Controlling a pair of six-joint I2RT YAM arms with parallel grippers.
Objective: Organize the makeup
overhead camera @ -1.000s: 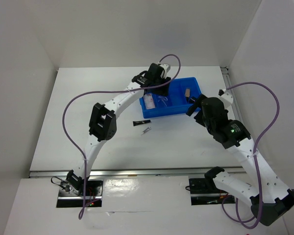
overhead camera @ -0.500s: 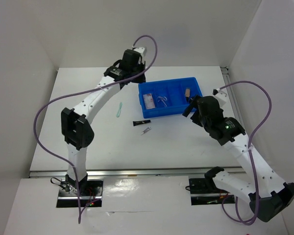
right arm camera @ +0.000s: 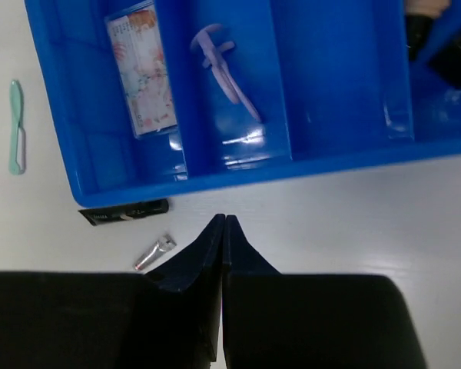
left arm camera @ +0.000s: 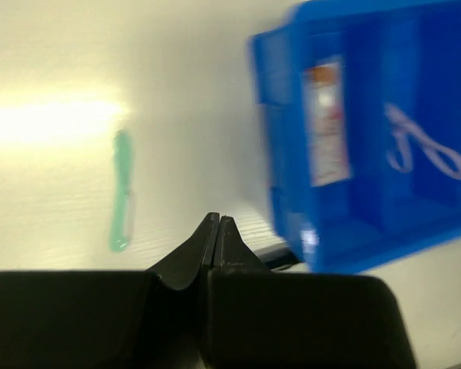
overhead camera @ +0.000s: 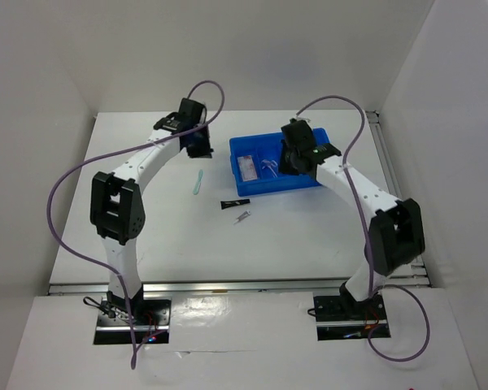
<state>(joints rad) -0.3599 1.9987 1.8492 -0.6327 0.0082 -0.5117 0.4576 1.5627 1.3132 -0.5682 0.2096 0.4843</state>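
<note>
Your left end effector (left arm camera: 217, 223) is closed, fingertips pressed together with nothing between them; it hovers above the surface (overhead camera: 309, 236) between the mint green stick (left arm camera: 121, 192) and the blue bin (right arm camera: 330, 157), touching neither. Your right end effector (right arm camera: 223, 221) is also closed and grips nothing; in the top view it hangs over the bin's right half, and its wrist view looks down past the bin's near wall.

The clear pinkish flat case (right arm camera: 142, 69) lies flat in the bin's end compartment, the one nearest the green stick; the pale pink curved item (right arm camera: 227, 73) lies in the next compartment, apart from the case behind a divider. In the far end compartment there is a tan and black item (right arm camera: 453, 61), cut off by the frame edge; you cannot tell its full shape.

Outside the bin, the slim black tube (right arm camera: 124, 213) lies on the surface just beside the near wall, below the case's compartment; the tiny silver stick (right arm camera: 155, 252) lies near it, a little further from the bin, not touching the tube. The green stick lies alone on the surface, well left of the bin. The left wrist view is blurred.
</note>
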